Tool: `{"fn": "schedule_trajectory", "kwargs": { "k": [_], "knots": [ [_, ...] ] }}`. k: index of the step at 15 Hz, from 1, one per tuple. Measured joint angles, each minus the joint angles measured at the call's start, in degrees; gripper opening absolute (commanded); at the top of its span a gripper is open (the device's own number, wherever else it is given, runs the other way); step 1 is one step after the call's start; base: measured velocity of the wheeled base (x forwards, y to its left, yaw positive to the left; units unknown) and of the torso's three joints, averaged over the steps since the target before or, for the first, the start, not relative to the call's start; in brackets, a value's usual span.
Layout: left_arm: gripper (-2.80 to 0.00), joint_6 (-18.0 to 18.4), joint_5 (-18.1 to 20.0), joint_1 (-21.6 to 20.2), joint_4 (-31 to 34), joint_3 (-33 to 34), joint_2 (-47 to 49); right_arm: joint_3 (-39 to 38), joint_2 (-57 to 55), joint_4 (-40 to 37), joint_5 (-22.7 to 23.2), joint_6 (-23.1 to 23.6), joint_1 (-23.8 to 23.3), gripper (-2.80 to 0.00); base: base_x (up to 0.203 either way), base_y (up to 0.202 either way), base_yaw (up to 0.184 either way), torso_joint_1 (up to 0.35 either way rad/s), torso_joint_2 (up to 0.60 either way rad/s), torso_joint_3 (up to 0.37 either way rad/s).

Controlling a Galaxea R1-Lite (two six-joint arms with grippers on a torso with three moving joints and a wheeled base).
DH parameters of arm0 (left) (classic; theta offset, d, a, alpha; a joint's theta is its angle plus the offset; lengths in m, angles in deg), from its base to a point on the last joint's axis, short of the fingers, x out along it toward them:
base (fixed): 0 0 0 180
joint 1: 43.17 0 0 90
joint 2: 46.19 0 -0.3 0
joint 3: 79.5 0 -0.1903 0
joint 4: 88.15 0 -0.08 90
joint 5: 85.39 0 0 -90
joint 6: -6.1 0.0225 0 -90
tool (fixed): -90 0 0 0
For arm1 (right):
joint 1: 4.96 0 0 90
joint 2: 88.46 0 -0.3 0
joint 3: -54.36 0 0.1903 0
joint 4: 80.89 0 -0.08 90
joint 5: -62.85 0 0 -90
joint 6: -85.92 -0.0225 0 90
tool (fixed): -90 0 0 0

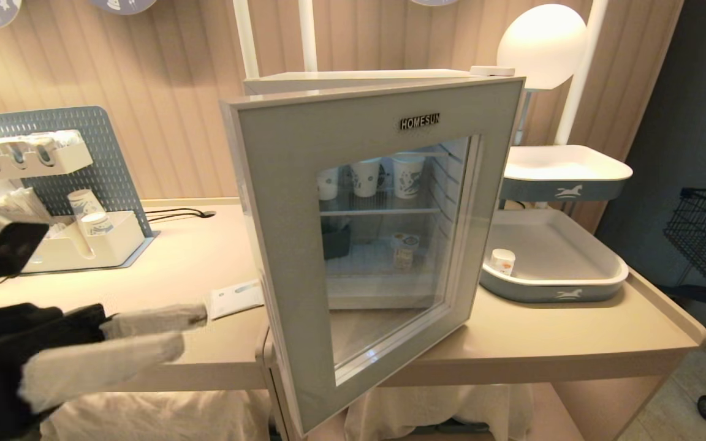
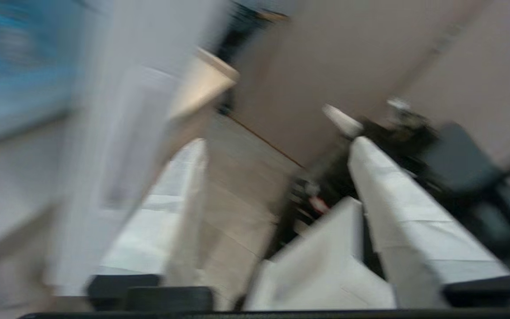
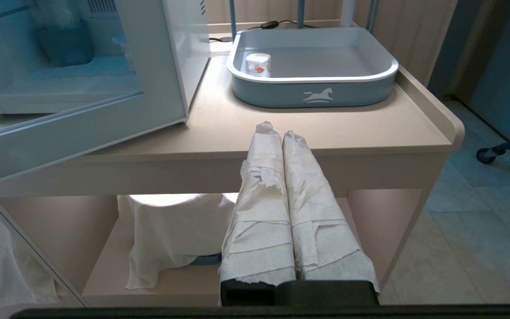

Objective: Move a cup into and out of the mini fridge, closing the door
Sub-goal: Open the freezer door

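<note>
Currently the left gripper (image 1: 190, 334) is hovering low at the left over the beige tabletop (image 1: 206, 257), wrapped white fingers (image 1: 157, 318) spread apart with nothing between them, tips pointing toward the free edge of the door (image 1: 285, 257); not touching it as far as the head view is showing. Left wrist view is smeared, so nothing usable there beyond the parted fingers (image 2: 396, 208).

The boxy white mini fridge (image 1: 359, 79) is sitting mid-table with its grey-framed glass door swung partly open, hinged on the right, HOMESUN badge at the top. Through the glass the tiny white pot with an orange-marked foil top (image 1: 404, 245) is standing on the fridge floor. Three taller white paper cups with blue patterns (image 1: 366, 176) are sitting on the shelf above.

The right gripper (image 3: 279, 128) is hanging parked in front of the table edge, fingers pressed together, holding nothing.

A similar small white pot with an orange band (image 1: 503, 261) is standing in the blue-and-white tray (image 1: 558, 294) to the fridge's right. A blue pegboard rack with cups (image 1: 83, 177) is standing at the far left, and a white card (image 1: 236, 298) is lying flat just beside the left fingertips.
</note>
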Motion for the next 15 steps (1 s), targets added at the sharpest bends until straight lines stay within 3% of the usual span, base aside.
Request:
{"fn": "schedule_trajectory", "kwargs": {
  "k": [2,5,7,9,12,15],
  "knots": [
    [-2.8,4.1,-4.6,-2.5,-0.1,-3.2,6.4,0.0,0.0,0.0,0.0,0.0,0.0,-2.8,0.0,0.0,0.0,0.0,0.0,0.0],
    [-2.8,11.4,-15.6,-3.0,-0.1,-7.4,17.4,0.0,0.0,0.0,0.0,0.0,0.0,-2.8,0.0,0.0,0.0,0.0,0.0,0.0],
    [-2.8,16.6,-23.0,0.0,-0.1,-9.1,23.7,0.0,0.0,0.0,0.0,0.0,0.0,-2.8,0.0,0.0,0.0,0.0,0.0,0.0],
    [-2.8,19.1,-28.4,4.9,-0.1,-10.3,28.7,0.0,0.0,0.0,0.0,0.0,0.0,-2.8,0.0,0.0,0.0,0.0,0.0,0.0],
    [-2.8,18.7,-29.5,12.4,0.6,-11.4,32.4,0.0,-0.1,0.0,0.0,0.0,0.0,-2.8,0.0,0.0,0.0,0.0,0.0,0.0],
    [-2.8,15.0,-28.0,18.4,2.5,-11.0,30.0,0.0,-0.1,0.0,0.0,0.0,0.0,-2.8,0.0,0.0,0.0,0.0,0.0,0.0]
  ]
}}
